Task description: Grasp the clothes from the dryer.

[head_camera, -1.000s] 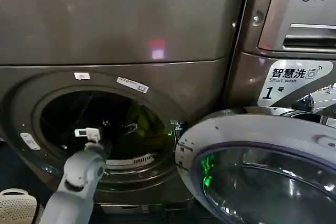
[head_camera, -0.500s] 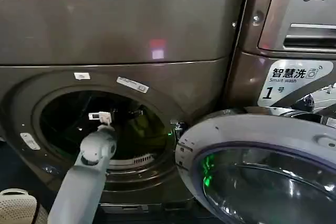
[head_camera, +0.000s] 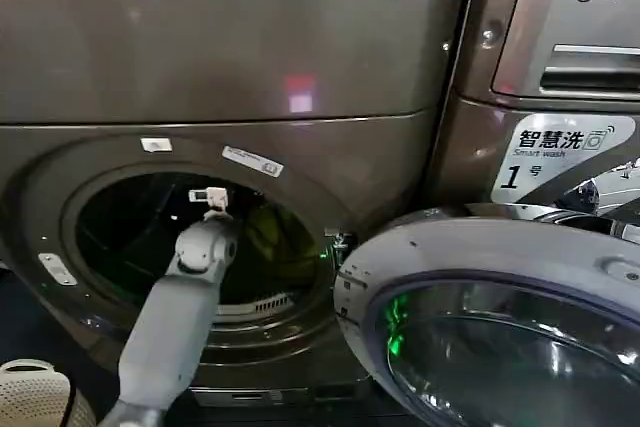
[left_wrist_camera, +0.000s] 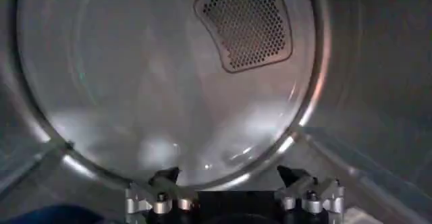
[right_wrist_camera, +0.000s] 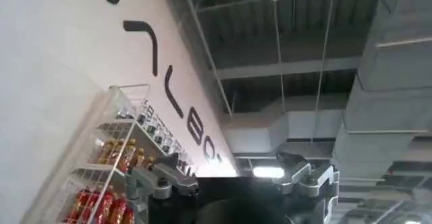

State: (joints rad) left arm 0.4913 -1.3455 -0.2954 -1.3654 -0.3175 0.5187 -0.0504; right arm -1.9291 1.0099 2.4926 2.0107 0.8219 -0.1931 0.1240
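The dryer (head_camera: 230,57) is the big bronze-grey machine, and its round porthole (head_camera: 200,237) stands open. My left arm (head_camera: 190,277) reaches through the porthole into the dark drum. Yellow-green clothes (head_camera: 262,232) show dimly inside, just right of the wrist. In the left wrist view my left gripper (left_wrist_camera: 228,176) is open with nothing between its fingers. It faces the bare steel back wall of the drum (left_wrist_camera: 155,90) and a perforated vent (left_wrist_camera: 248,19). A dark blue patch (left_wrist_camera: 40,215) lies at the edge near one finger. My right gripper (right_wrist_camera: 229,163) is open and empty, pointing up at a ceiling.
The dryer's glass door (head_camera: 500,327) hangs open at the lower right, close beside my left arm. An LG machine (head_camera: 560,77) with a white "1" sticker stands to the right. A white perforated basket (head_camera: 35,392) sits on the floor at the lower left.
My left arm has swung to the right, pushing its wrist further into the porthole towards the yellow-green clothes. The door has not moved.
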